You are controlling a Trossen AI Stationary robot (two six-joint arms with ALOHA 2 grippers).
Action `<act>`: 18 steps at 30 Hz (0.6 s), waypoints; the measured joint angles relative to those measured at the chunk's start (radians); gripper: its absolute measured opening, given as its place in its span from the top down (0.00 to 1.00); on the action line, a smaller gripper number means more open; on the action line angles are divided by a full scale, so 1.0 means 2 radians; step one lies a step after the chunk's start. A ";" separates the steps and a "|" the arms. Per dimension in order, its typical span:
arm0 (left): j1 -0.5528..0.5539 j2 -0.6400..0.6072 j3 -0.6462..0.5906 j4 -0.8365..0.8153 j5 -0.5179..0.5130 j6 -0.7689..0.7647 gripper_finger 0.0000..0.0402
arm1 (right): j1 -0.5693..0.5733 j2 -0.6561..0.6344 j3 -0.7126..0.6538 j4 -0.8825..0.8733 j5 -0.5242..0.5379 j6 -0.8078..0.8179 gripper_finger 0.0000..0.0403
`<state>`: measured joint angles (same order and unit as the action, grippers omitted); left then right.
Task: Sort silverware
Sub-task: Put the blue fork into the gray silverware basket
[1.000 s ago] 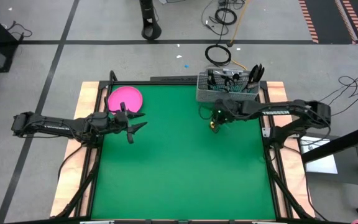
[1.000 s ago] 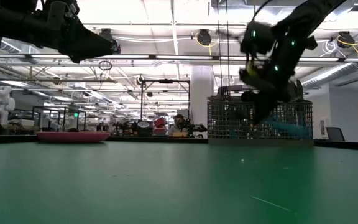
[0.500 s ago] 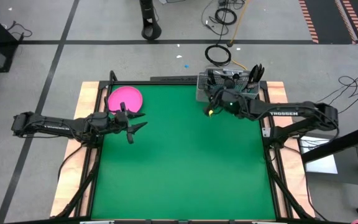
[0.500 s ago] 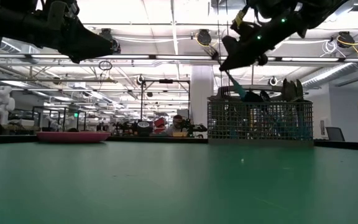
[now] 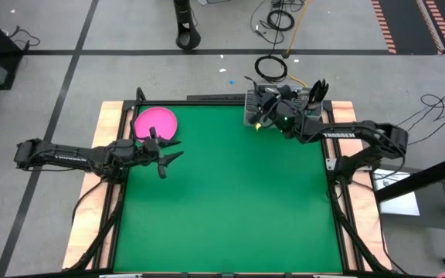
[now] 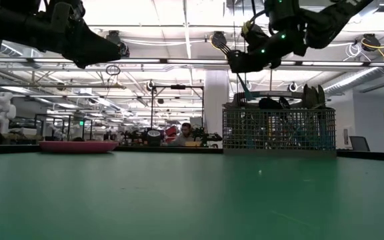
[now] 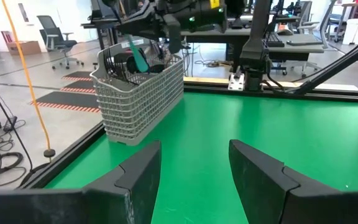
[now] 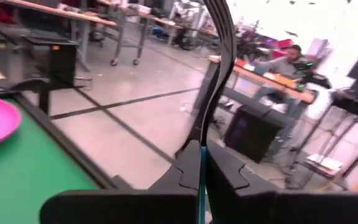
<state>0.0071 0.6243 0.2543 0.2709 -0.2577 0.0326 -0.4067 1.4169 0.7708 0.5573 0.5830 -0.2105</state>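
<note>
My right gripper point(image 5: 267, 108) hangs level above the left end of the silver wire-mesh caddy point(image 5: 286, 109) at the table's far right, shut on one piece of silverware. Its dark metal end point(image 6: 219, 42) sticks up and out past the fingers. More silverware point(image 6: 282, 103) stands in the caddy. By the round pink plate point(image 5: 155, 122) on the table's left, my left gripper point(image 5: 171, 161) hovers open with nothing between its fingers point(image 7: 194, 152). My right gripper pinches the utensil's light-blue handle point(image 8: 202, 177) between its two shut fingers. The fingers come level from the table's right. The dark metal shaft point(image 8: 219, 56) rises beyond the fingertips, tilted toward the far left. The utensil is lifted clear, above the caddy's rim.
The caddy point(image 7: 142, 93) stands against the far edge of the green table top point(image 5: 230, 201). The plate point(image 6: 75, 145) lies flat at the far left corner. A person point(image 8: 288, 62) sits at a bench in the room beyond the table.
My right gripper has risen from the table in front of the caddy and gone toward the far edge, tipping from pointing down to level. The utensil went with it: its blue handle stuck out to the right of the fingers, and its metal end now points up.
</note>
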 joint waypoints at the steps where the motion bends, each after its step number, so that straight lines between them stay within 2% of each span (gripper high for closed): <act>1: 0.000 0.000 0.000 -0.001 0.000 0.000 0.52 | -0.003 0.005 0.000 0.014 0.004 -0.006 1.00; 5: 0.000 0.000 0.000 -0.002 0.000 0.002 0.52 | -0.016 0.022 0.000 0.048 0.026 -0.026 1.00; 12: 0.000 0.000 0.000 -0.002 0.000 0.004 0.52 | -0.042 0.048 0.000 0.048 0.028 -0.012 1.00; 18: 0.000 0.000 0.000 -0.003 0.000 0.005 0.52 | -0.043 0.056 0.000 0.048 0.065 -0.017 1.00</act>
<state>0.0071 0.6247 0.2543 0.2646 -0.2577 0.0422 -0.4927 1.5280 0.7708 0.6534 0.7138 -0.2447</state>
